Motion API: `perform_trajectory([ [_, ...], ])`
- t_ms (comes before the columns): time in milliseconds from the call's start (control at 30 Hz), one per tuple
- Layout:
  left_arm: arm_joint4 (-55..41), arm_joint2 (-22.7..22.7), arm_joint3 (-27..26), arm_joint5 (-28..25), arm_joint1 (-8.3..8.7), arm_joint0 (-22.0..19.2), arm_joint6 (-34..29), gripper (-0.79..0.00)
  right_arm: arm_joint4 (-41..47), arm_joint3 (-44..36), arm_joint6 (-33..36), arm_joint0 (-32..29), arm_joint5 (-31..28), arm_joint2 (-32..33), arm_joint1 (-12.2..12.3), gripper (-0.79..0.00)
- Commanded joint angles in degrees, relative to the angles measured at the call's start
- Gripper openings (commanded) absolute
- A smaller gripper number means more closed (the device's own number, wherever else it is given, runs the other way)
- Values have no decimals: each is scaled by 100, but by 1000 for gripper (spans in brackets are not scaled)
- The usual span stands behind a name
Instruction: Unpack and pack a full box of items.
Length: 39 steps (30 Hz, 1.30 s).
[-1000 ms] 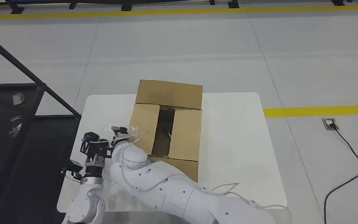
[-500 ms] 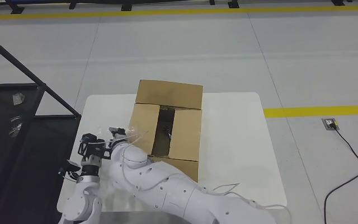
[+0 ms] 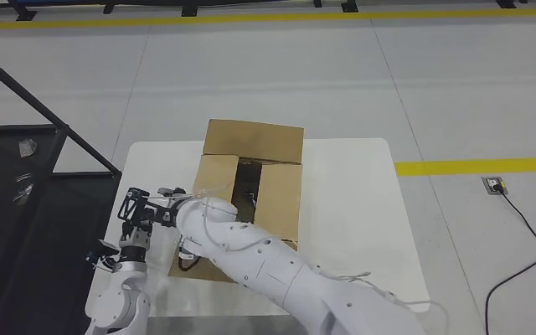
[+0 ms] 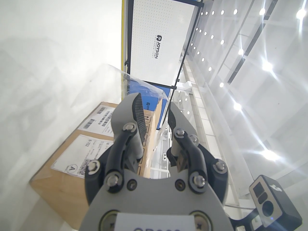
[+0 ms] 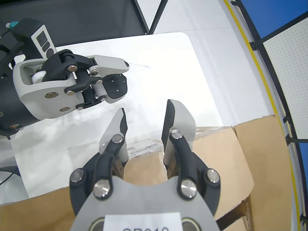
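The cardboard box (image 3: 276, 197) sits on the white table (image 3: 352, 218), a little left of the middle. Its top flaps are partly folded in, with a dark gap between them. Both arms are at the box's left side.

The left claw (image 4: 154, 104) hangs over the table's left part near the box wall, with its fingers apart and gripping nothing I can make out. A clear plastic sheet (image 4: 144, 85) hangs right at its fingertips, but I can't tell whether it touches them.

The right claw (image 5: 145, 108) is just beside the left one, over the table just left of the box. Its fingers are also spread, with nothing between them. From the right wrist, the left claw (image 5: 118, 76) shows side on, near the right one but apart from it.
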Motion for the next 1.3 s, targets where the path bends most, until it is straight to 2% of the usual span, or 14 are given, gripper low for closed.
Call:
perform_trajectory([
  [0, -7, -10, -11, 1, 0, 1, -18, -505, 3, 16, 85, 15, -2, -65, -16, -431],
  [367, -2, -30, -155, 28, -3, 98, -76, -514, -265, -66, 302, 11, 229, -298, -69, -508],
  [500, -4, -36, -181, 43, -4, 116, -97, -514, -313, -90, 393, 7, 329, -306, -76, -591],
  [600, 0, -39, -181, 46, -4, 117, -94, -514, -307, -91, 391, 7, 333, -307, -76, -693],
  [733, 14, -51, -158, 68, -3, 95, -70, -508, -283, -77, 371, 12, 324, -303, -73, -785],
  [867, 16, -55, -154, 74, -3, 84, -72, -508, -278, -65, 360, 16, 312, -299, -71, -785],
  [900, 9, -59, -152, 78, -3, 79, -67, -508, -271, -59, 348, 23, 312, -298, -69, -751],
  [933, 7, -63, -151, 85, -3, 73, -68, -508, -245, -57, 311, 31, 310, -290, -67, -671],
  [967, 15, -71, -144, 82, -2, 66, -67, -511, -152, -35, 214, 51, 286, -271, -57, -634],
  [1100, 37, -92, -40, 111, 4, 20, -113, -502, 322, 145, -151, 104, 169, -103, -9, -529],
  [1133, 38, -97, 4, 122, 5, 2, -124, -499, 431, 211, -126, 120, 208, -60, -3, -517],
  [1267, 27, -109, 158, 135, 9, -80, -164, -483, 793, 347, -47, 137, 333, 54, 9, -548],
])
